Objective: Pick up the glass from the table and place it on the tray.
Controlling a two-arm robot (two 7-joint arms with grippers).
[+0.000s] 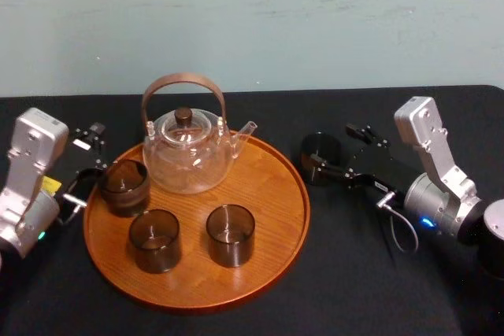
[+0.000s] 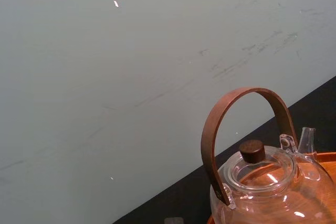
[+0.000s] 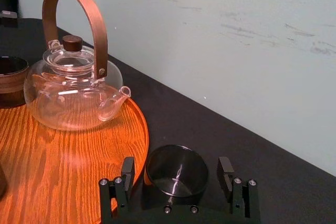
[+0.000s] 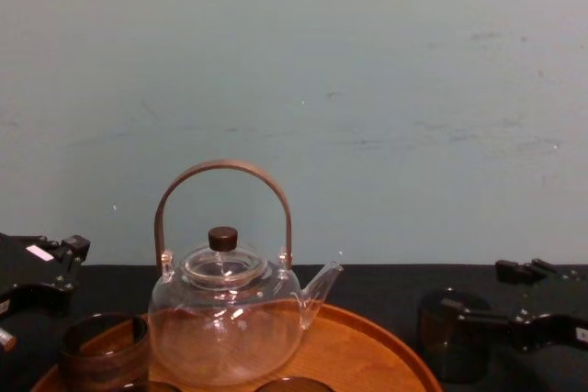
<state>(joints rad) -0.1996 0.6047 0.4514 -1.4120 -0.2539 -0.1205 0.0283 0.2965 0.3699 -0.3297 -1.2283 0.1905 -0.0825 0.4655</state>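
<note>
Since the glass [image 3: 176, 167] is light, slippery and breakable, grip its side walls gently. It stands on the table, lower middle of the right wrist frame, beside the tray [image 3: 79, 161], between the spread fingers [image 3: 127, 171] of the right gripper [image 3: 177, 176], probably untouched. The teapot [image 3: 73, 98] and three cups [image 1: 154, 240] crowd the tray; the left gripper [image 1: 88, 155] idles at the head frame's left.

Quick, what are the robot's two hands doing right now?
Left hand: closed, empty.
Right hand: open, around the glass, not gripping it yet.
</note>
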